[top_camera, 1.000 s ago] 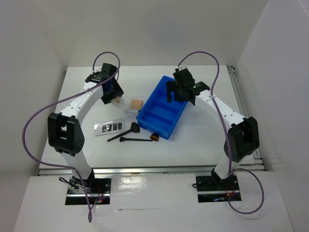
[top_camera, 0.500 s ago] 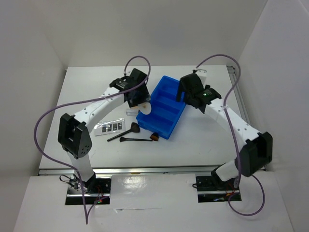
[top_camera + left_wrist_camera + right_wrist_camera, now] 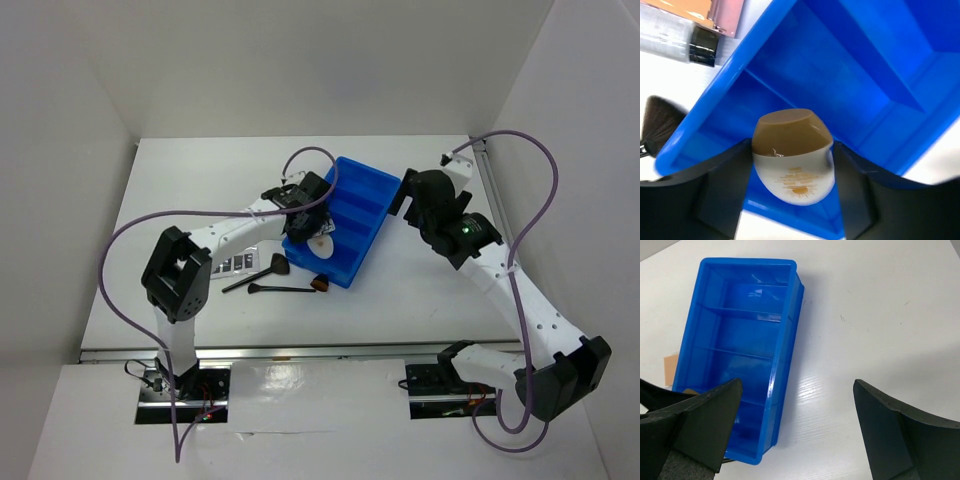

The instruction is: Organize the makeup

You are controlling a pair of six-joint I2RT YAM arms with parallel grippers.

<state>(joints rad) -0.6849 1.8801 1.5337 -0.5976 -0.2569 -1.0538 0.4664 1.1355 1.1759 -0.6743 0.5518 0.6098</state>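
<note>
black fingers [image 3: 720,190] of the left gripper [image 3: 791,147] are pinching the white oval compact [image 3: 795,175] from both sides. it hangs over the inside of the blue bin [image 3: 875,60], toward the end nearest to the arms; which compartment exactly i cannot tell. the step in hand, i think, is to put it down inside. to do this well the gripper should go lower until the compact nearly touches the floor, keep away from the thin dividers, and open slowly, because the rounded body can roll or tip over. the compact is egg-shaped, white with small gold print, and has a flat tan cap that points toward the wrist camera; it looks smooth and a bit slippery. the right gripper [image 3: 797,390] is spread wide and holds nothing, hovering over the table [image 3: 880,315] beside the bin. outside the bin, a palette strip [image 3: 228,264] and two brushes [image 3: 285,289] lie on the table, not yet sorted.
</note>
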